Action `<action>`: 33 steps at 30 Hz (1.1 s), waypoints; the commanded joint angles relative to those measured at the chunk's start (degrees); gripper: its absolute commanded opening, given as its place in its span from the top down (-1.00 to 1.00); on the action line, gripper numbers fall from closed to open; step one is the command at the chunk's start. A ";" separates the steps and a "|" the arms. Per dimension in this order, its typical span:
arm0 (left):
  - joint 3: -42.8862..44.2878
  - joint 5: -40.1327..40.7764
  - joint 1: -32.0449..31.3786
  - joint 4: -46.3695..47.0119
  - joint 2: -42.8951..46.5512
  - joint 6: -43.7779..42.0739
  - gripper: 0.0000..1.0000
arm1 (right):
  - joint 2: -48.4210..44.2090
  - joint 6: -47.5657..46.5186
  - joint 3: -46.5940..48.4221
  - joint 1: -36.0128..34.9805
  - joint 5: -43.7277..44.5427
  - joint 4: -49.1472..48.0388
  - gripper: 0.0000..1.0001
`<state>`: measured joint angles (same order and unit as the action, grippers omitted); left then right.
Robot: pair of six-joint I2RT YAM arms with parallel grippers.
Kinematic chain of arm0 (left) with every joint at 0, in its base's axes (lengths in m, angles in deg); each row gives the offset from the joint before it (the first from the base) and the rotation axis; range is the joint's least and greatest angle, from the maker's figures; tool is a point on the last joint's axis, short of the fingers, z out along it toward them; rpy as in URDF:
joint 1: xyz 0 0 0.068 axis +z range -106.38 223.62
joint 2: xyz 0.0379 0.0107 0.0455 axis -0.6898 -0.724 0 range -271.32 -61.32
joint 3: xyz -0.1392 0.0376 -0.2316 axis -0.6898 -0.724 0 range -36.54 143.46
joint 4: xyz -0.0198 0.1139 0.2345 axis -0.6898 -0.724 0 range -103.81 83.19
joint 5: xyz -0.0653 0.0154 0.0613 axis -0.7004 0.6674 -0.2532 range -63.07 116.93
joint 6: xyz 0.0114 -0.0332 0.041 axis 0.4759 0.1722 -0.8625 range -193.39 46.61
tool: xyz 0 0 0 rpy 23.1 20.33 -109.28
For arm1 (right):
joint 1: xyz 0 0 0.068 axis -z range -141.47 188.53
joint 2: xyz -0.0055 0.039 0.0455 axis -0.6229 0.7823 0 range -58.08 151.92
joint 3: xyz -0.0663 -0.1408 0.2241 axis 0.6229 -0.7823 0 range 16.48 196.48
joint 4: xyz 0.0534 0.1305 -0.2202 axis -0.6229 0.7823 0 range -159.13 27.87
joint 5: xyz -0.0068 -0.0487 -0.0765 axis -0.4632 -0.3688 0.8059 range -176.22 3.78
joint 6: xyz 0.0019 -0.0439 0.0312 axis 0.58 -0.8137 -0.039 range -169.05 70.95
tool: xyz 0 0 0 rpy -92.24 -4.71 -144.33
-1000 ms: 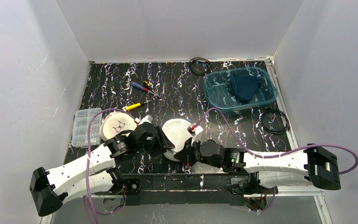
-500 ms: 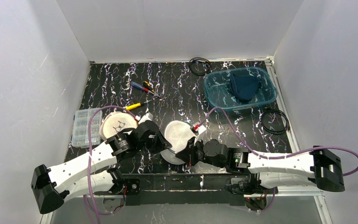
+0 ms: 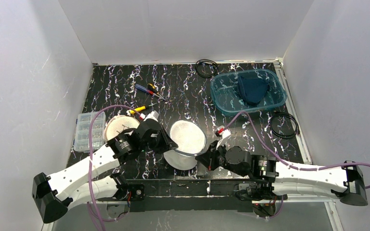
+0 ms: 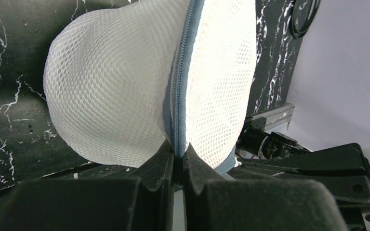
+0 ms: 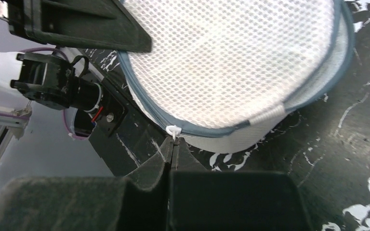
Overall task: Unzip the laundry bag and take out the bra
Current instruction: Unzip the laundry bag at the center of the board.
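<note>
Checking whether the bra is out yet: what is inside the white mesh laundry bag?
Only the domed white mesh of the laundry bag shows; its zipper looks closed where the left hand pinches it. Anything inside, bra included, is hidden by the mesh.

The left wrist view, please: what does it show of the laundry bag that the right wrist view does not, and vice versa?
Only the left wrist view shows where the left gripper grips: it is shut on the laundry bag's lower edge, right at the grey-blue zipper band. The right wrist view shows more clearly the small white zipper pull, pinched in the shut right gripper. Both show the white mesh bag, its zipper band and the black marbled table.
</note>
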<state>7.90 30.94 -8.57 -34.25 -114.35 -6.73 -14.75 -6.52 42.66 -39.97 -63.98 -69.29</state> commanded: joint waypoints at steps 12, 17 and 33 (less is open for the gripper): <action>-4.19 -10.61 6.61 4.71 0.84 -5.07 0.35 | -0.17 0.19 -0.08 -0.22 3.22 2.06 0.97; -3.68 -12.82 6.63 1.50 2.86 -4.30 -0.16 | 1.73 0.49 0.61 -0.19 1.52 -1.28 0.97; -0.47 -13.50 3.05 -3.74 3.01 -0.54 -0.28 | 10.55 -1.27 6.50 -0.32 -4.95 -9.03 0.97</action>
<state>4.60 15.90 -5.31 -35.71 -109.70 -7.13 -5.00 -6.50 45.37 -39.97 -67.02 -73.78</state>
